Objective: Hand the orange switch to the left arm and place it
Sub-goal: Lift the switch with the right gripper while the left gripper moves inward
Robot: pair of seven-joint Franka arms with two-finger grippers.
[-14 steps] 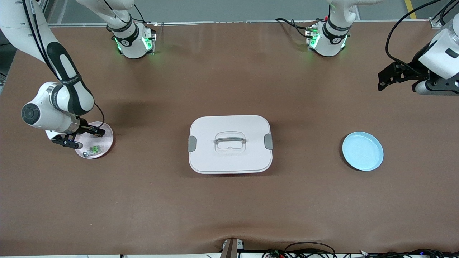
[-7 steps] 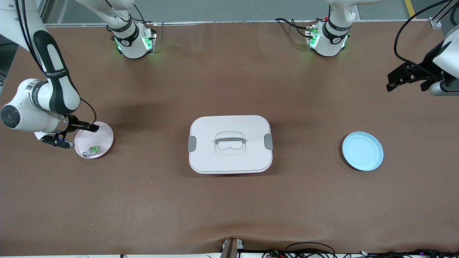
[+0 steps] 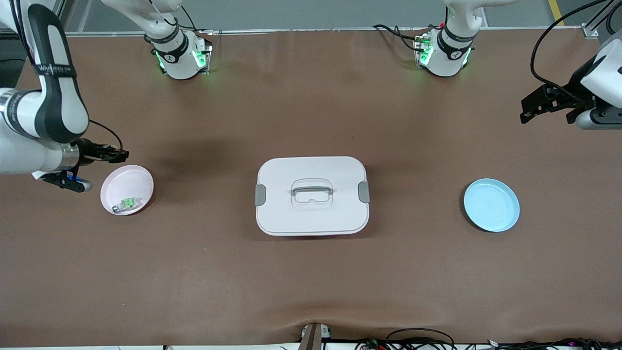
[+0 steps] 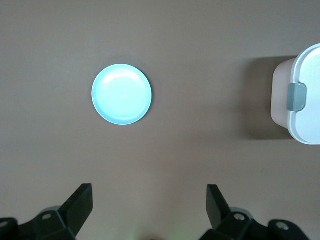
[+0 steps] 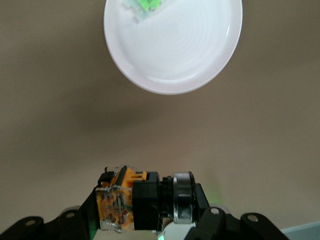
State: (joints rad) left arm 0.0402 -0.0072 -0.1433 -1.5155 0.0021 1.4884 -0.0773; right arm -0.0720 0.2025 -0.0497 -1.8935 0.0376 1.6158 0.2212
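My right gripper (image 3: 120, 155) is up in the air just off the rim of the pink plate (image 3: 130, 181), at the right arm's end of the table. It is shut on the orange switch (image 5: 131, 201), a black block with an orange and clear end and a metal ring. The white box (image 3: 311, 214) with grey latches sits mid-table; its edge shows in the left wrist view (image 4: 306, 120). My left gripper (image 3: 527, 111) is open and empty, high over the left arm's end of the table, with its fingers (image 4: 80, 202) wide apart.
A small green-and-clear component (image 3: 127, 203) lies in the pink plate, which also shows in the right wrist view (image 5: 180, 55). An empty light blue plate (image 3: 491, 204) sits toward the left arm's end and shows in the left wrist view (image 4: 121, 94).
My right gripper has risen off the pink plate with the orange switch and drawn back past its rim. The left gripper has shifted slightly at its end of the table.
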